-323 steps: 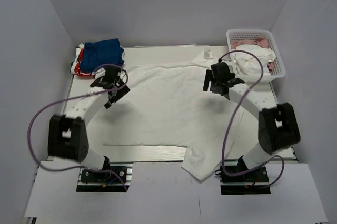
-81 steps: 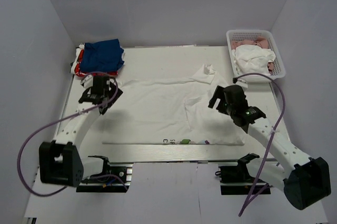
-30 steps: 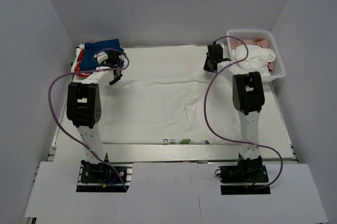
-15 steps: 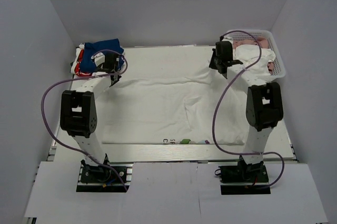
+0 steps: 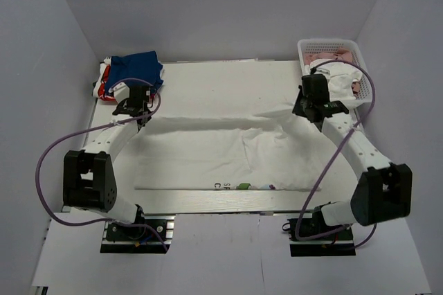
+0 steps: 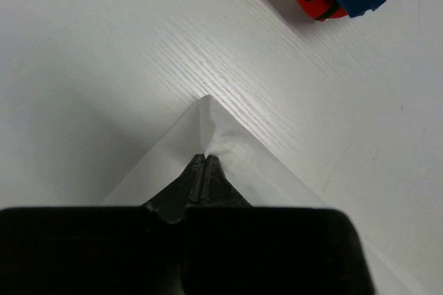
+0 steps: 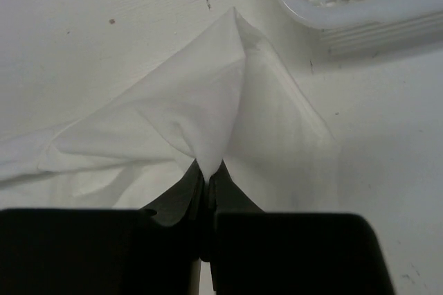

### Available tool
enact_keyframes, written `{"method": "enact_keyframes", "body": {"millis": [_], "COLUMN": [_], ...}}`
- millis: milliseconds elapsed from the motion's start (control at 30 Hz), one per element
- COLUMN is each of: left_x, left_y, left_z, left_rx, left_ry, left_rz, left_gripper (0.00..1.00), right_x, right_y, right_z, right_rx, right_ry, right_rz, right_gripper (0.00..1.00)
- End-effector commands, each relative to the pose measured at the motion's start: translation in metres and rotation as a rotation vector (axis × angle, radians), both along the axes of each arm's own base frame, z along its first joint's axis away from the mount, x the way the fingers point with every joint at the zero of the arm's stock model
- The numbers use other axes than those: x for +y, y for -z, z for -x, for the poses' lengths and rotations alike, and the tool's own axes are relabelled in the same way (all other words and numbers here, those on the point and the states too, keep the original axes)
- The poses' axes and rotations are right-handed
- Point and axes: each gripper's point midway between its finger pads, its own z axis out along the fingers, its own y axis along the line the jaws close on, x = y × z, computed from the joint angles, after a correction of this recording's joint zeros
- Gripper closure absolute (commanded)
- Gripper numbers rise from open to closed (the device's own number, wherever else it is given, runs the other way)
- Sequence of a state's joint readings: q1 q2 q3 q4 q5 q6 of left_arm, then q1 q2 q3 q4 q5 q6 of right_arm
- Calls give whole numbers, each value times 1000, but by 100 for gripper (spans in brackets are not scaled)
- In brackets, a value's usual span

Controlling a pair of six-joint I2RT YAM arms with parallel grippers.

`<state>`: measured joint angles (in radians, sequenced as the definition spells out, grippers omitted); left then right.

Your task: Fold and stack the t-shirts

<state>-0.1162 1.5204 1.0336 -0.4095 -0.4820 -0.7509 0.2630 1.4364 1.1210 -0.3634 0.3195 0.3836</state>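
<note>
Dark lettering (image 5: 217, 185) shows at the near edge of the white t-shirt (image 5: 208, 149). Only what looks like a "C" can be made out; the rest is too small to read.

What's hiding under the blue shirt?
A red shirt peeks out under the blue shirt. Most of it is covered, so anything else beneath cannot be seen.

White table (image 5: 228, 77) (pale grey walls (image 5: 221, 4))

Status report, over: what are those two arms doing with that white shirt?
Left jaws, right jaws shut on white shirt far corners. Rest lies on table. Basket, folded stack aside.
</note>
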Motion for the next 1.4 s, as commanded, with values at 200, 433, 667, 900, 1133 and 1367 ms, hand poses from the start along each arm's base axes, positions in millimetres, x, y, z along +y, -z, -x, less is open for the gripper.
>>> {"method": "enact_keyframes", "body": {"millis": [200,433,667,900,1133,1367], "left_x": [14,22,29,32,32,33], "left_y": [-17,-1,21,46,72,61], "left_z": [41,60,72,85,98,95], "left_rx": [-58,-24,52,134,290,355], "left_ry": [-103,-121,-199,-264,-321,-358], "left_rz": [0,-15,-25,-9,-21,-36], "left_gripper": [100,100,100,100,61,21], "right_x": [-26,-28,-13,-19,-22,-20], "right_y": [-13,8,70,115,110,55], "right_z": [77,133,189,217,204,166], "right_rx": [53,125,330,466,450,226], "right_ry": [81,68,45,161,136,29], "right_rz": [-11,-59,-166,-182,-140,-110], "right_gripper": [100,100,100,100,31,9]}}
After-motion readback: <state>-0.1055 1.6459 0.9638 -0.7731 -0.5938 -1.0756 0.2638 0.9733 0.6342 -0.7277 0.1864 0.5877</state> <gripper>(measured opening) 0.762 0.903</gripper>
